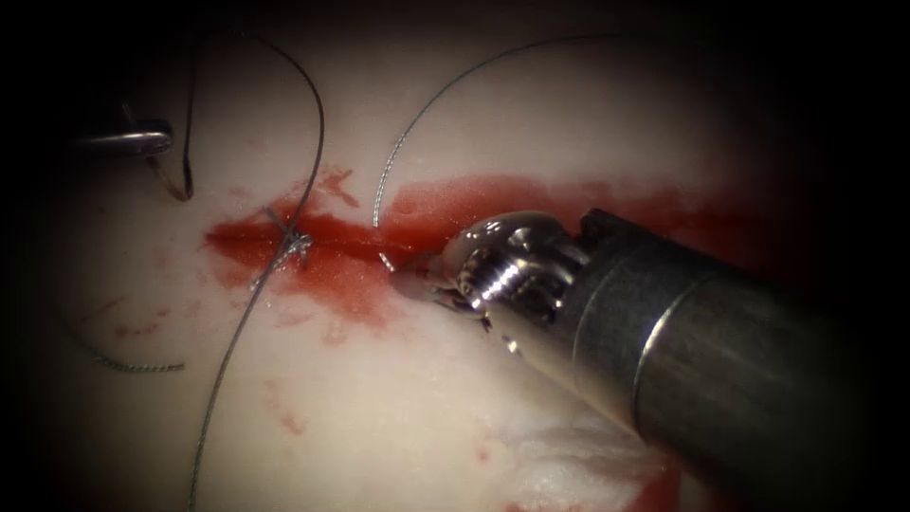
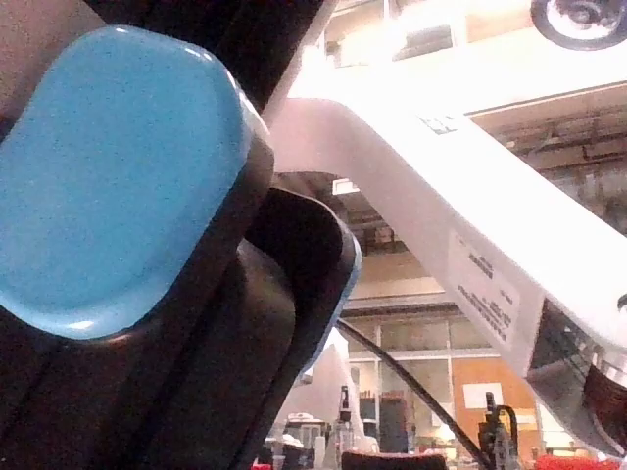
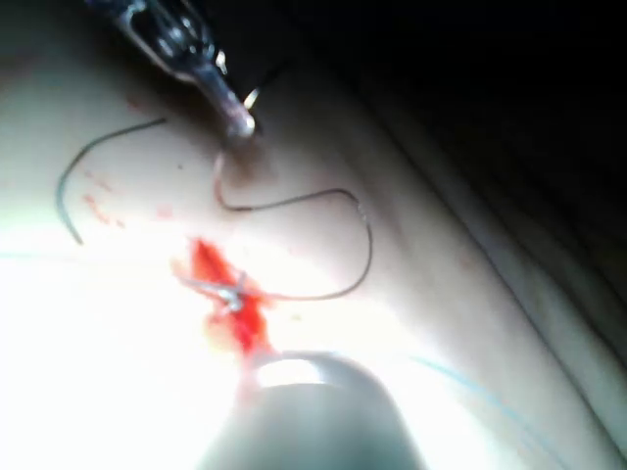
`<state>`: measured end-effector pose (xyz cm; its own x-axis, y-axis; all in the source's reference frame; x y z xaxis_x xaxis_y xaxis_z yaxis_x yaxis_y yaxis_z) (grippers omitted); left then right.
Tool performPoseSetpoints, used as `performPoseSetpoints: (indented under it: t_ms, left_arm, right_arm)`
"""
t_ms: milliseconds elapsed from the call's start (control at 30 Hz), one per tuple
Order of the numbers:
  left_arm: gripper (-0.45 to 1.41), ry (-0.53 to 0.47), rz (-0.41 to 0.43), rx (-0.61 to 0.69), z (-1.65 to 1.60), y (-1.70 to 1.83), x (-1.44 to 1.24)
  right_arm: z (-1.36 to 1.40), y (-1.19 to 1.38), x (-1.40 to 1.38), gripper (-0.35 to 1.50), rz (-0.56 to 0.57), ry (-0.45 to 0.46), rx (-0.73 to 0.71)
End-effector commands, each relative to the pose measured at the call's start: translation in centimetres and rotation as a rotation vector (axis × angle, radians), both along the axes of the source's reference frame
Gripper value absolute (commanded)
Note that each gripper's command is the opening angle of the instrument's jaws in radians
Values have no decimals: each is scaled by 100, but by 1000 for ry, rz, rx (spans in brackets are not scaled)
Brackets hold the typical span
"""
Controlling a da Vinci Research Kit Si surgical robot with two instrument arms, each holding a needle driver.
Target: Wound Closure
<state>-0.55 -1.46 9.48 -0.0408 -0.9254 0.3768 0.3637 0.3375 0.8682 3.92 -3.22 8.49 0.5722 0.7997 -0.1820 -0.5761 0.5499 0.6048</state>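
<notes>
R tool (image 1: 422,280) at the cut (image 1: 351,248), tip pressed into tissue (image 1: 398,417) — jaws' gap, hold: can't tell. L tool (image 1: 128,142) at 10 o'clock — jaws closed on thread (image 1: 308,104). Needle (image 1: 379,190) stands in cut.

Right claw (image 1: 417,280) tips at the cut (image 1: 341,248)

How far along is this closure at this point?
Done: one knotted stitch crosses the cut near its left end. In hand: the right tool tips at mid-cut, where thread enters; the left tool sits upper left beside what looks like the needle, out of the tissue. What either holds is unclear. Left: the cut right of the stitch is open.
</notes>
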Motion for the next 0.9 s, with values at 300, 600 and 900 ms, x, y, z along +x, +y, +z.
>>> performPoseSetpoints:
  t_ms: [300,600,900]
  left_arm:
    - [-45,-4,-2,-6,-4,12,-5]
    - [-45,-4,-1,-7,-3,12,-5]
    - [-45,-4,-1,-7,-3,12,-5]
  right_arm:
    - [-11,6,-26,-35,-101,37,90]
    - [-24,-9,-95,-35,-321,-88,244]
    - [-33,24,-58,123,-288,-32,37]
